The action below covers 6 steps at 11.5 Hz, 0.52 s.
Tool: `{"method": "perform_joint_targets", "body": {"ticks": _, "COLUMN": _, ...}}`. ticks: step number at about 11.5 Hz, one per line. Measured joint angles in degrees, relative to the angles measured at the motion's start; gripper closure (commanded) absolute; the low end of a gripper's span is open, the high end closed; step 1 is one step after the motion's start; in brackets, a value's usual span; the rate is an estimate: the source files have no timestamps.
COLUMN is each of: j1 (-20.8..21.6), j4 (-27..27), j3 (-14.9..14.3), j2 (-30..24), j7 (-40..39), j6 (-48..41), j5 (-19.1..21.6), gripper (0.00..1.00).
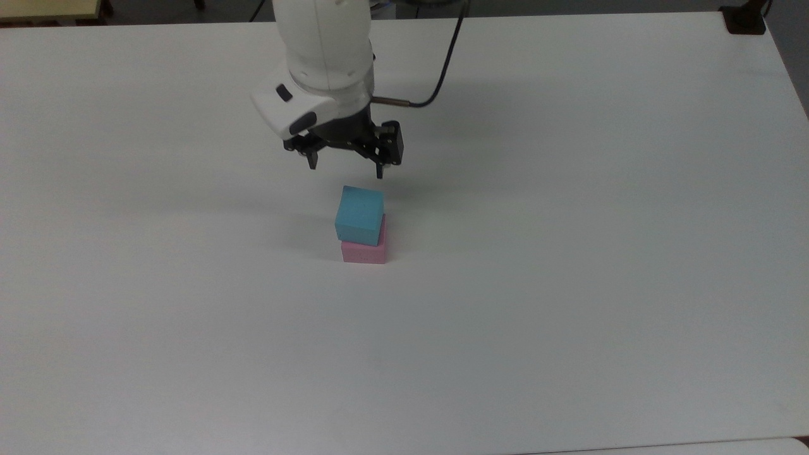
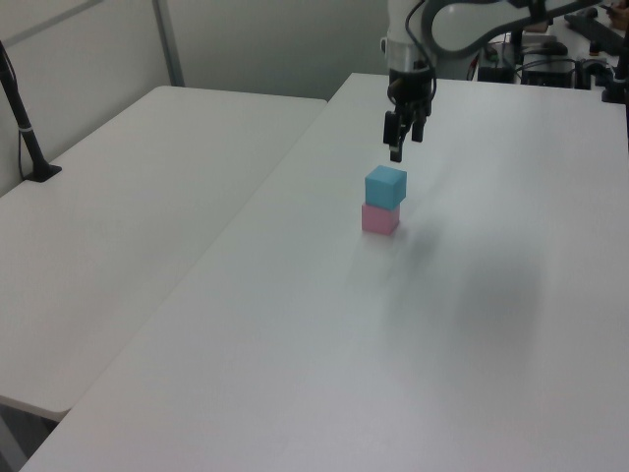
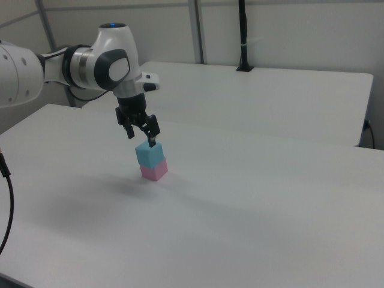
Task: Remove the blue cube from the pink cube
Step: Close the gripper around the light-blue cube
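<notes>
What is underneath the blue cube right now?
The pink cube sits directly under the blue cube, resting on the white table. The pink cube's top face is covered. The open gripper hovers above, touching neither.

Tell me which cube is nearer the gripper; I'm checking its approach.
The blue cube: it sits on the pink cube, just below the open gripper.

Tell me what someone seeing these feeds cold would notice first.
The small light blue matte cube stacked on the small pale pink matte cube, alone near the middle of the wide white table, draws the eye. Next comes the white robot arm, whose black two-finger gripper hangs open just above the stack, touching neither cube.
</notes>
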Motion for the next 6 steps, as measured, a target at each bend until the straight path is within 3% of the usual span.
{"method": "perform_joint_targets", "body": {"ticks": 6, "j1": 0.9, "j4": 0.1, "j3": 0.4, "j2": 3.8, "j7": 5.8, "j6": 3.5, "j5": -2.3, "gripper": 0.0}}
